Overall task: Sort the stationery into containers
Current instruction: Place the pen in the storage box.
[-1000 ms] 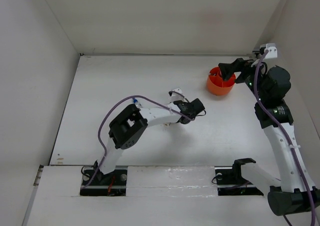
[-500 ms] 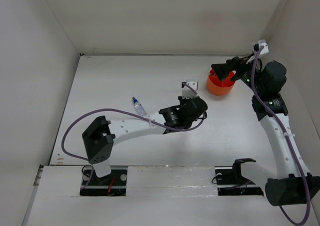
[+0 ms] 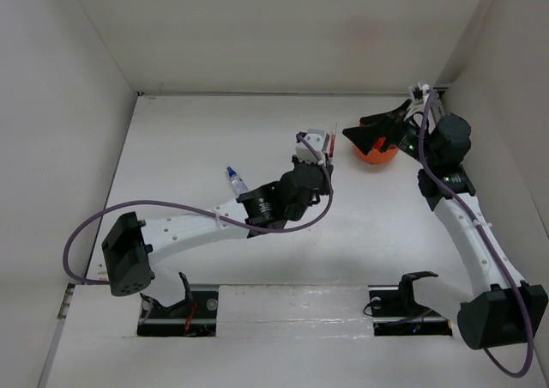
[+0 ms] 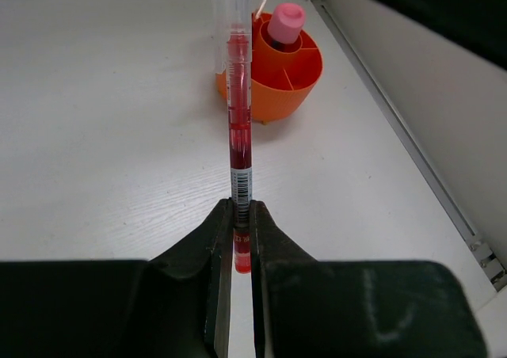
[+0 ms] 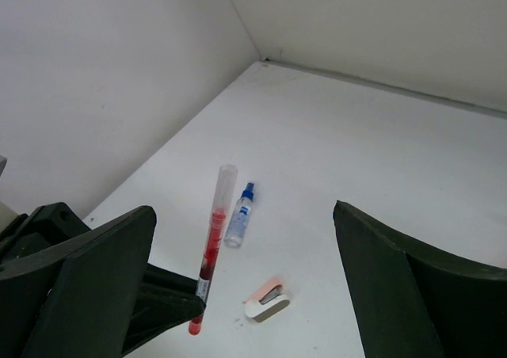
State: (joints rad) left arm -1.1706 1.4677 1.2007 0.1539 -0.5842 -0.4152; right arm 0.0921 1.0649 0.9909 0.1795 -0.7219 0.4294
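Left jaws seemingly pinch red pen [image 3: 332, 137] near orange tub [image 3: 378, 155].

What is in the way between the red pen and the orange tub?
Nothing lies on the table between the red pen and the orange tub. But the top view shows the open right gripper hanging over the tub, so it may block a drop from above.
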